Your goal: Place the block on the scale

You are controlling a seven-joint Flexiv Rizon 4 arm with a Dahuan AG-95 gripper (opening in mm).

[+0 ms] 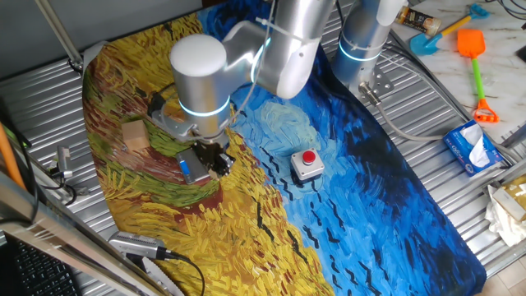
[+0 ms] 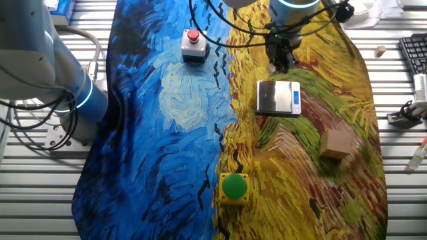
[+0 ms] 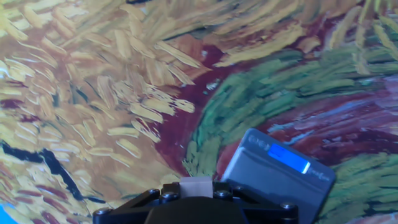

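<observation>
In the hand view my gripper is shut on the small pale tan block, which sits between the black fingers at the bottom edge. The grey scale with its blue strip lies on the cloth just right of the block, below the hand. In the other fixed view the gripper hangs just beyond the scale's far edge, above the cloth. In one fixed view the gripper sits beside the scale, which the hand partly hides.
A larger tan wooden block lies on the yellow part of the cloth, also seen in one fixed view. A grey box with a red button and a yellow box with a green button stand on the cloth.
</observation>
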